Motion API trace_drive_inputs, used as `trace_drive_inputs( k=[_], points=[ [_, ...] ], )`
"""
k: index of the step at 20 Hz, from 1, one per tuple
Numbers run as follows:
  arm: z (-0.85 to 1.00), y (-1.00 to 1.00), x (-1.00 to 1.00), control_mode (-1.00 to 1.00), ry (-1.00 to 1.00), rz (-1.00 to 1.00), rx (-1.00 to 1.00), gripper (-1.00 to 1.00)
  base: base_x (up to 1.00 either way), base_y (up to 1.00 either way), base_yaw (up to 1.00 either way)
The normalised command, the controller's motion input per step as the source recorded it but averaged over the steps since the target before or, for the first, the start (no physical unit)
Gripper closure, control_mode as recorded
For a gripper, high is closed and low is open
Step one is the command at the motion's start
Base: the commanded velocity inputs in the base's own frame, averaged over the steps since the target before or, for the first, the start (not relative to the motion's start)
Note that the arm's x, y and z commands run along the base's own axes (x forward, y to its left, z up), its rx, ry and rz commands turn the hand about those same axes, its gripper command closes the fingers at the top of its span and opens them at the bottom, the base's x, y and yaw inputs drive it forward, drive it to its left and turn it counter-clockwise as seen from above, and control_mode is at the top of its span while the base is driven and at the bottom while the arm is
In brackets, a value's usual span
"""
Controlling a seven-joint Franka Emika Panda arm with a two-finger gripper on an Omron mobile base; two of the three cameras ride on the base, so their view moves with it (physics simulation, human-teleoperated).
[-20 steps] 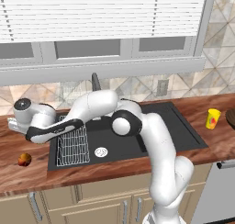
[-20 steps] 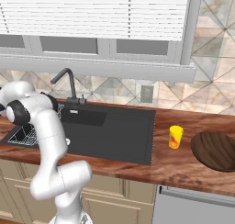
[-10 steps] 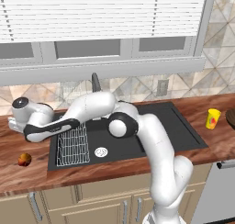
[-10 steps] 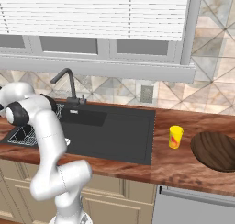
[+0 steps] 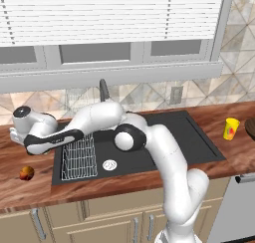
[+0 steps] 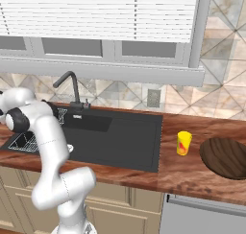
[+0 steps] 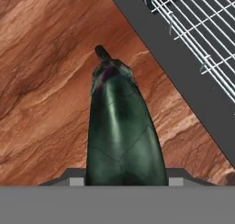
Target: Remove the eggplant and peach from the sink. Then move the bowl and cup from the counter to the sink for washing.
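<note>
Peach (image 5: 26,173) lies on the surface (image 5: 15,197) below and just in front of my fingers (image 7: 77,175), already out of the basin. The fingers pinch the eggplant (image 7: 121,131) by its thick end, stem pointing away from me. In the last second my arm has eased a little farther out, so wood grain now sits under the eggplant, with the sink (image 5: 199,142) rim and wire rack (image 5: 79,157) off to the right. I judge the first half nearly done: set it down, let go. The cup (image 5: 230,128) and bowl (image 6: 226,156) wait far right of my fingers, beyond the sink
</note>
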Motion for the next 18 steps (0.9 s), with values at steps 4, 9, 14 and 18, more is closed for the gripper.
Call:
trace_drive_inputs(
  k=[4, 9, 14, 18],
  points=[
    [-0.12, 0.07, 0.06, -1.00, 0.02, -0.05, 0.04, 1.00, 0.00, 0.00, 0.00],
    [-0.12, 0.07, 0.07, -1.00, 0.03, -0.05, 0.03, 1.00, 0.00, 0.00, 0.00],
    [-0.13, 0.08, 0.05, -1.00, 0.03, -0.04, 0.01, 1.00, 0.00, 0.00, 0.00],
    [-0.12, 0.10, 0.02, -1.00, 0.03, -0.04, 0.01, 1.00, 0.00, 0.00, 0.00]
  ],
)
